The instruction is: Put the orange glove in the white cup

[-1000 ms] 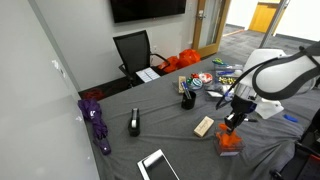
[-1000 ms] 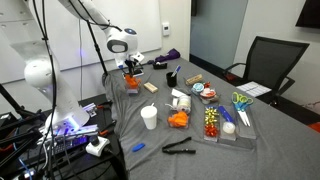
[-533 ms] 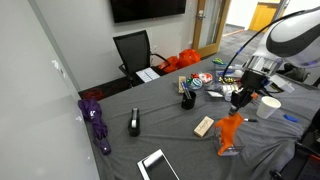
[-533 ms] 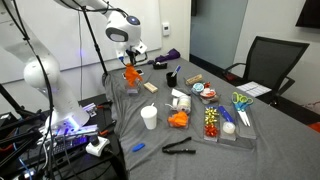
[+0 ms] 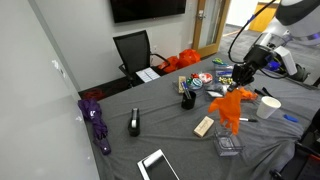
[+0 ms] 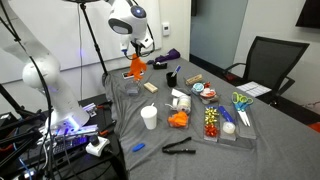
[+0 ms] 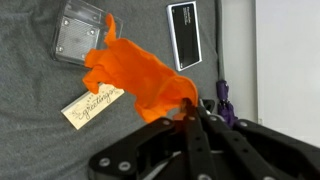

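My gripper (image 5: 243,76) (image 6: 136,53) is shut on the orange glove (image 5: 230,106) (image 6: 137,68), which hangs limp below it, well above the grey tabletop. In the wrist view the glove (image 7: 138,78) spreads out from the closed fingertips of the gripper (image 7: 192,104), with the table far below. The white cup (image 5: 270,107) (image 6: 150,118) stands upright on the table in both exterior views. It is off to one side of the hanging glove and lower than it.
A clear plastic box (image 5: 228,147) (image 7: 80,33) and a wooden block (image 5: 205,126) lie under the glove. Nearby are a black pen holder (image 5: 187,98), a black device (image 7: 185,35), a purple umbrella (image 5: 97,120), a tray of small items (image 6: 225,122) and an orange bundle (image 6: 179,120) by the cup.
The gripper has risen steadily with the glove, lifting it off the clear plastic box until it hangs free in the air. The jaws stayed shut.
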Robot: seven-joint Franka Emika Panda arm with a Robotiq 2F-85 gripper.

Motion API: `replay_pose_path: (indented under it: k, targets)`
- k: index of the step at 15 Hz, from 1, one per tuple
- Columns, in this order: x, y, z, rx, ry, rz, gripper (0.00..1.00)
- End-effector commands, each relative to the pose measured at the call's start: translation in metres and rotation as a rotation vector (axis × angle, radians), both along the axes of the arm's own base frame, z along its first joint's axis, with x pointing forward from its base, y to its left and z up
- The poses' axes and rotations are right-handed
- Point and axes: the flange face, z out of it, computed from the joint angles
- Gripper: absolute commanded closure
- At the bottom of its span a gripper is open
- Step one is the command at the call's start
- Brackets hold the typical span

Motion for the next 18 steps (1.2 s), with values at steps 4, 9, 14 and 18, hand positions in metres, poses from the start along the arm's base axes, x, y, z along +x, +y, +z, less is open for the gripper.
replay_pose_path:
  k: [4, 9, 14, 18]
  targets:
    - [0.016, -0.023, 0.046, 0.032, -0.087, -0.067, 1.00]
    - [0.029, -0.033, 0.062, -0.036, -0.053, -0.169, 1.00]
    - [0.026, -0.032, 0.062, -0.025, -0.054, -0.156, 0.99]
    - [0.026, -0.032, 0.061, -0.025, -0.053, -0.157, 1.00]
